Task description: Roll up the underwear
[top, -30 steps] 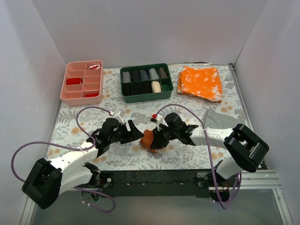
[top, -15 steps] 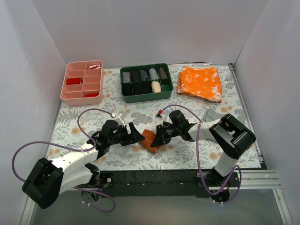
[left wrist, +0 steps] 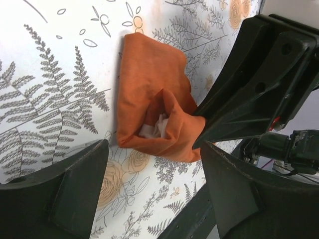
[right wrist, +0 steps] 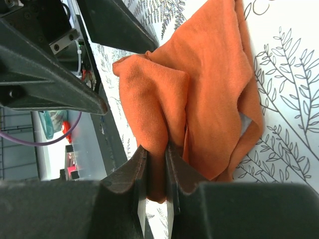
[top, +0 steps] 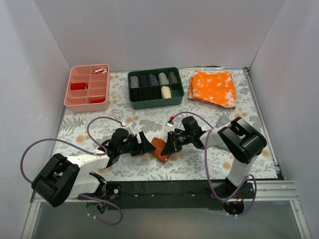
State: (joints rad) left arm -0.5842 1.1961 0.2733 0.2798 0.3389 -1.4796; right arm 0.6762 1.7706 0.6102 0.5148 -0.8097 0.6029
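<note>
**Fold of the underwear [top: 160,148] pinched at the front centre of the table [top: 124,119]**

Grips a raised fold of the rust-orange cloth with the right gripper [right wrist: 155,164], jaws nearly together and the fabric bunched up between them. Spreads the left gripper [left wrist: 153,149] wide, jaws well apart and holding nothing, with the garment's near end just between the tips. Cannot tell whether those tips touch the cloth. Faces the two grippers tip to tip across the garment, the right one pressing into the cloth's right side in the left wrist view.

Lies crumpled and partly folded over on the floral surface, between the two arms and near the front edge. Shows a pale cream patch inside an open pocket of the fold, and orange everywhere else on the outside.

Further back: a pink tray [top: 88,88] at the left, a green tray [top: 155,88] of rolled cloths in the middle, and a bright orange speckled cloth [top: 213,87] at the right. All well apart from the underwear.
</note>
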